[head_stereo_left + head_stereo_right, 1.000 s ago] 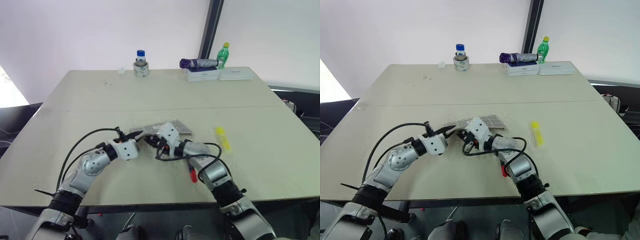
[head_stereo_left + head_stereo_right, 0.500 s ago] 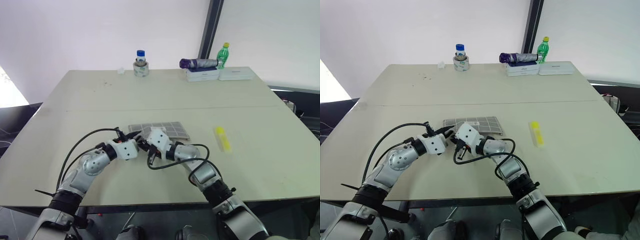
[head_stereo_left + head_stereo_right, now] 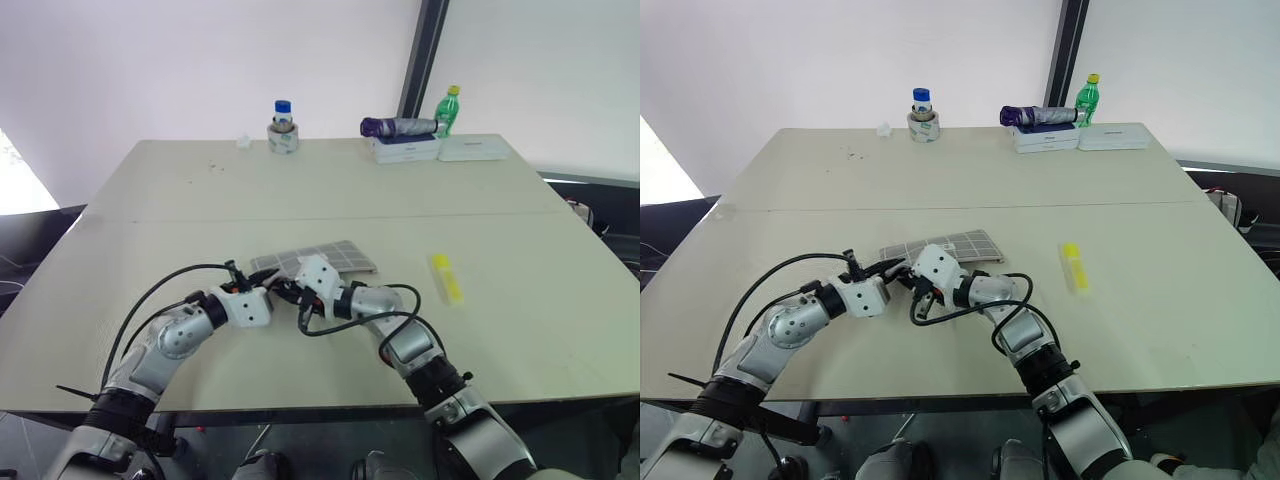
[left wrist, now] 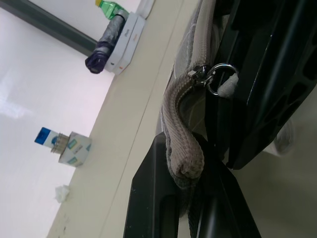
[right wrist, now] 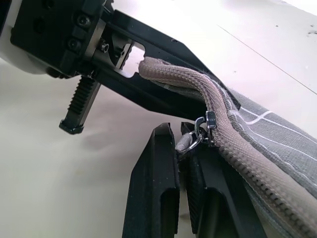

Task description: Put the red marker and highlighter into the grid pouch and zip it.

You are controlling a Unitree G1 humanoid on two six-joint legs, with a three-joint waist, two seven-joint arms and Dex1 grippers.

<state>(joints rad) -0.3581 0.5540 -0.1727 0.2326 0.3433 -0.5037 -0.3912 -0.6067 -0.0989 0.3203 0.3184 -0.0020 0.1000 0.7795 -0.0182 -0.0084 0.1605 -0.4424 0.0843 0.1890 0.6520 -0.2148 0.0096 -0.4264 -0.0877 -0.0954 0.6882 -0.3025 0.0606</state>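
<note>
Now | beige table (image 3: 200, 200), white wall | left gripper (image 3: 272, 289) clamps grid pouch (image 3: 330, 256) corner | right gripper (image 5: 182, 148) pinches zipper pull (image 5: 190, 140)

The grid pouch (image 5: 277, 136) is matt grey woven cloth with a ribbed fabric zipper tape and a shiny metal pull ring (image 5: 198, 133). The fingers (image 5: 158, 193) are matt black plastic. The table (image 3: 300, 190) looks smooth, matt beige.

Both head views look forward and down across the counter (image 3: 200, 190). Each wrist view sits very close, sharing the grid pouch (image 5: 257, 148) zipper corner.
</note>
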